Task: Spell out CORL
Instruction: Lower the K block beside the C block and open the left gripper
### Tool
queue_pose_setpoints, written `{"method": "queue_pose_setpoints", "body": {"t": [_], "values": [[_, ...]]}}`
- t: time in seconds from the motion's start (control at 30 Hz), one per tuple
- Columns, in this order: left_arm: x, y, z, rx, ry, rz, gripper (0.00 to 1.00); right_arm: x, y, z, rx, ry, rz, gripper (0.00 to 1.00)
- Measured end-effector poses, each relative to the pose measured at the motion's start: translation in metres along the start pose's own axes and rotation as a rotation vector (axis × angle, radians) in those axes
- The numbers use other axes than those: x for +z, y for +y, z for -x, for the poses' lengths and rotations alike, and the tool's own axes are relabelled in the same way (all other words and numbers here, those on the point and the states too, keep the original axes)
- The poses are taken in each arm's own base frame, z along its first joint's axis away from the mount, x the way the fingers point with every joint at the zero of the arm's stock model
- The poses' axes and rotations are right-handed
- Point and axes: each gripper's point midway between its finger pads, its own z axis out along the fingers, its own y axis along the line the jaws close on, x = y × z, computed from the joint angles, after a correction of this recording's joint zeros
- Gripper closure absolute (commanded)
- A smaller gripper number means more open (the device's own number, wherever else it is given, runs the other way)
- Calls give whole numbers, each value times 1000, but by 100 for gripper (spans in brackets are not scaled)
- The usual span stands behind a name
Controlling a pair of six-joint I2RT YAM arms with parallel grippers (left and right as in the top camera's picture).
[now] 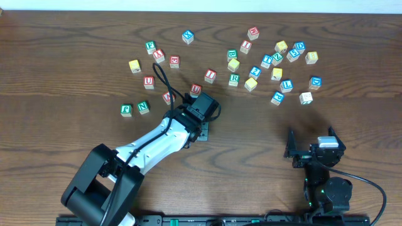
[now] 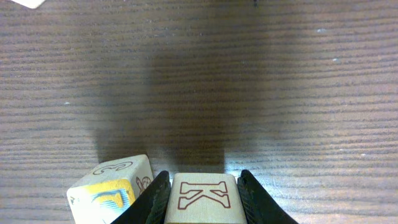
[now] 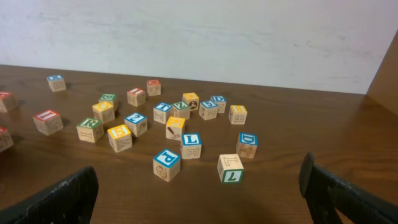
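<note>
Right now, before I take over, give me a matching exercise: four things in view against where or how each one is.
Things:
1. K block
2. L block
3. right gripper
4. yellow-sided block

States:
A. open, holding nothing
B. just outside the left jaws
C. between the left jaws
D. blue letter, among the scattered blocks

Pairs: 1-C, 2-D, 3-A, 4-B

Dark grained wood table (image 2: pixel 298 93), pale matt wooden K block (image 2: pixel 204 198)
</note>
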Motion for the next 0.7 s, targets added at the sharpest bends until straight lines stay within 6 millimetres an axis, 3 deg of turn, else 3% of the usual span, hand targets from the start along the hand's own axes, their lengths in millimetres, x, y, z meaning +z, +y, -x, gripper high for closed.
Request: {"method": "queue_pose_setpoints", "body": {"t": [0.7], "values": [[16,0,-2,-19,11,17,90,0,0,0,0,0,0,1]]}}
